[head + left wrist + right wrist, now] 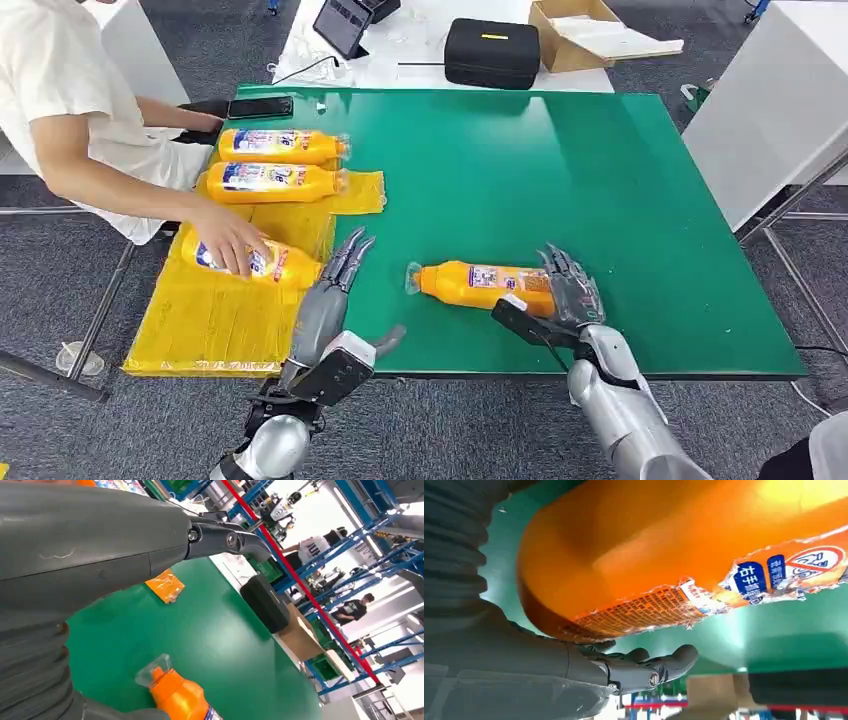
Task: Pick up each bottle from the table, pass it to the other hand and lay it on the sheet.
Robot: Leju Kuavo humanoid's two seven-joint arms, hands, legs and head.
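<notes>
A bottle (480, 285) lies on its side on the table (600, 180) near the front edge, cap end to the left, with the right hand (570, 290) at its base end and the left hand (335, 285) to its left, just beside the sheet (215, 320). The sheet covers the table's left side and carries three bottles lying on their sides in a column: the rear bottle (280, 146), the middle bottle (270, 182) in front of it, and the front bottle (285, 266) under a person's hand (228, 238). Behind the table, another surface holds a case (492, 52) with a box (580, 35) to its right and a tablet (343, 24) to its left.
</notes>
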